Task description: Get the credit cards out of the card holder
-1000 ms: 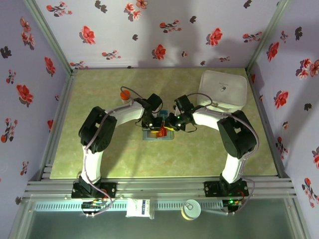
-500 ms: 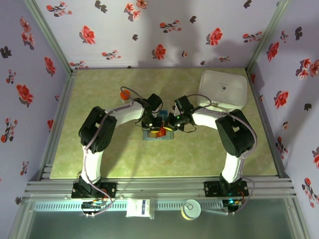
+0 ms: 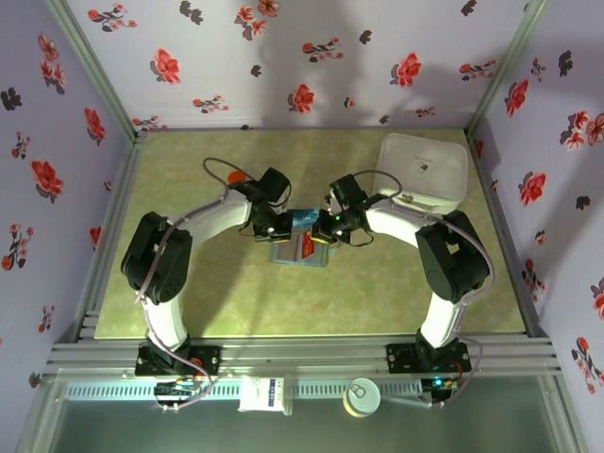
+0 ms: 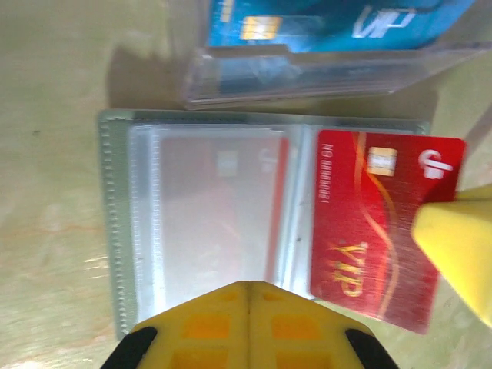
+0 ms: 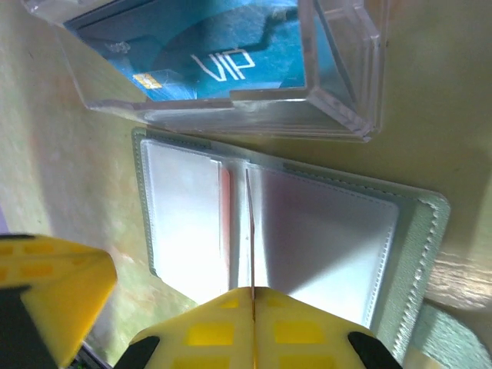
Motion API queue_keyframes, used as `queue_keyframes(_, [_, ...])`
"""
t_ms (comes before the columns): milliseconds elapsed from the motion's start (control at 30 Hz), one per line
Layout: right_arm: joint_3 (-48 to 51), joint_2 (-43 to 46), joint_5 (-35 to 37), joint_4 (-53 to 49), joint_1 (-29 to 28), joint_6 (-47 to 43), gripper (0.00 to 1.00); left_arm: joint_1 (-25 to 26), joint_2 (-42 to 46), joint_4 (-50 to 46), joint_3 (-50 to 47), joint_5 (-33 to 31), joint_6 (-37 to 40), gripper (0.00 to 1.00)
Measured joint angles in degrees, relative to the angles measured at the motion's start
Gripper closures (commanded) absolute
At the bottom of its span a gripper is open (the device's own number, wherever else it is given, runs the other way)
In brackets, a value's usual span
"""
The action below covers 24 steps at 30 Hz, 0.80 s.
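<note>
Left wrist view: the right gripper [image 5: 252, 300], clamped on the pulled-out red credit card [image 4: 369, 223], should lift it away while the closed left gripper [image 4: 247, 298] stays clear of the card holder [image 4: 115, 231].

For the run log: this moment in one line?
right fingers: shut on red card | red card: over open card holder | left fingers: shut
</note>
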<state>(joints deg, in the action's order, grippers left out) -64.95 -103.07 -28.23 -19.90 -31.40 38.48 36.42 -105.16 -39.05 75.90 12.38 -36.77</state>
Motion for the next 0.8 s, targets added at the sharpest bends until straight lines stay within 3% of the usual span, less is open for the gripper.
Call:
queue_keyframes(367, [-12.48,0.04,6.36,-16.28,0.00,-19.93,1.00,-1.84,-0.04,1.18,-7.30,0.00,1.22,1.00])
queue_keyframes(600, [-20.59,-0.26,9.18,-20.85,0.11,-37.20,1.00,-1.84,-0.31,2.36,-8.79,0.07,1.22,1.00])
queue_keyframes(800, [-33.35,-5.77,9.97,-27.36,0.17,-54.88,1.00,-1.84,-0.31,3.43,-9.55,0.68,1.20,1.00])
